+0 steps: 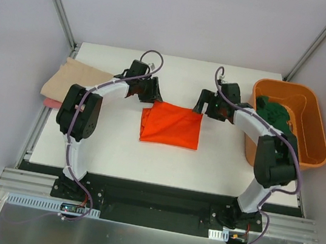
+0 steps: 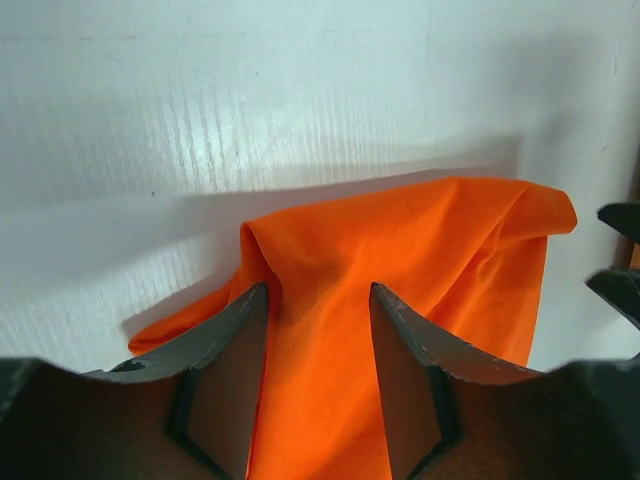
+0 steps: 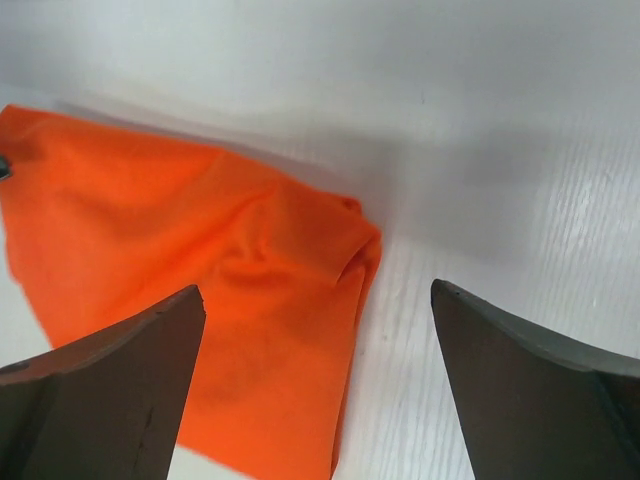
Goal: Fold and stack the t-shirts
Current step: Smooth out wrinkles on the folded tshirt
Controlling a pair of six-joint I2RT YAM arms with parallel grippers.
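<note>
The bright orange t-shirt (image 1: 170, 125) lies folded into a rough square at the middle of the table. My left gripper (image 1: 148, 95) is at its far left corner. In the left wrist view (image 2: 320, 288) the jaws stand partly apart with orange cloth (image 2: 420, 250) between and below them. My right gripper (image 1: 204, 107) is at the far right corner. In the right wrist view (image 3: 316, 290) it is wide open over the shirt's corner (image 3: 250, 290). A beige shirt (image 1: 71, 77) lies folded at the table's left edge on a pink one (image 1: 50, 103). A dark green shirt (image 1: 274, 114) lies in the bin.
The rigid orange plastic bin (image 1: 316, 129) stands at the right edge of the white table (image 1: 176, 72), close to the right arm. Metal frame posts rise at the back corners.
</note>
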